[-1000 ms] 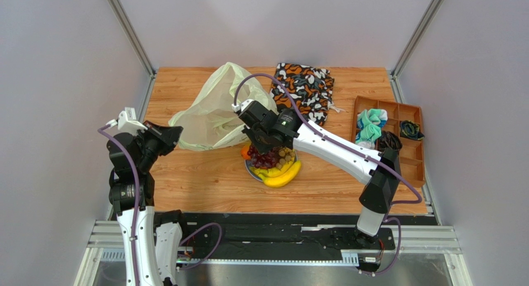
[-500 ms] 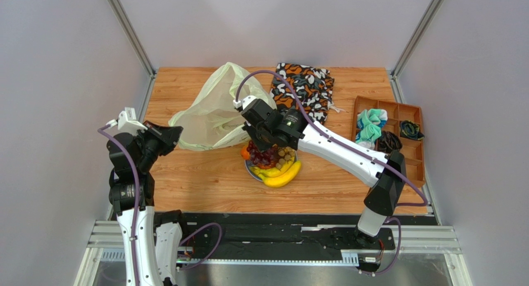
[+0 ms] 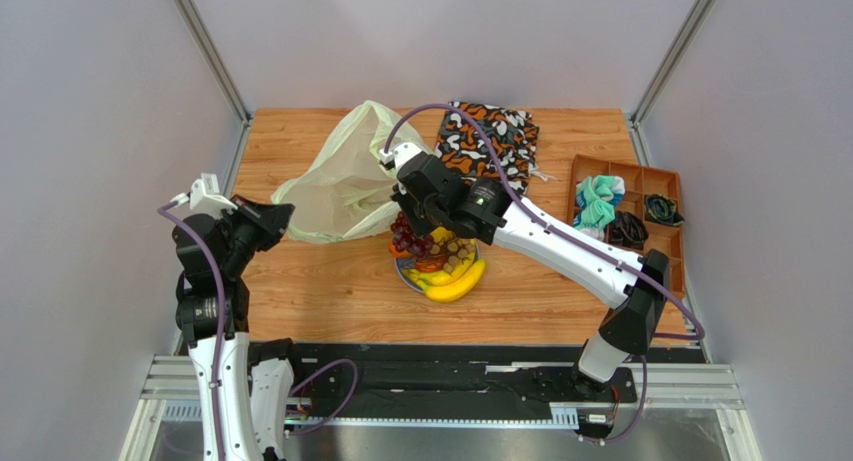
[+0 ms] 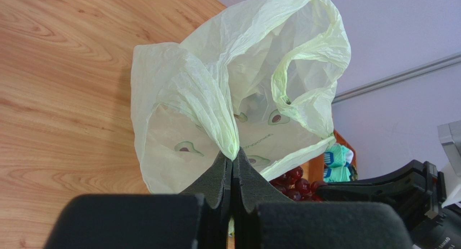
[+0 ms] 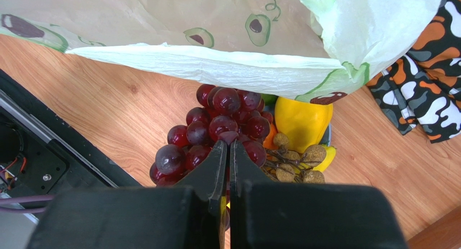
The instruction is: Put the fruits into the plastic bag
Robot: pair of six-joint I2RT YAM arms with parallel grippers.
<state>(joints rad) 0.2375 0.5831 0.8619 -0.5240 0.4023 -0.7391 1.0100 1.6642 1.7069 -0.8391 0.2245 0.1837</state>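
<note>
Over the desk (image 3: 330,281), we are pinching the avocado-printed plastic bag (image 4: 243,71) in the left claw (image 4: 232,161), purple grapes (image 5: 216,125) in the right claw (image 5: 228,146).

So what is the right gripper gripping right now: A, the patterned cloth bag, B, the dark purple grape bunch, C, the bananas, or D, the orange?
B: in the right wrist view the right gripper is shut on the dark purple grape bunch, its fingertips pinched together among the grapes.

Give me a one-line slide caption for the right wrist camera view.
Right gripper pinches a dark purple grape bunch beside the yellow fruit, just below the pale green plastic bag.
</note>
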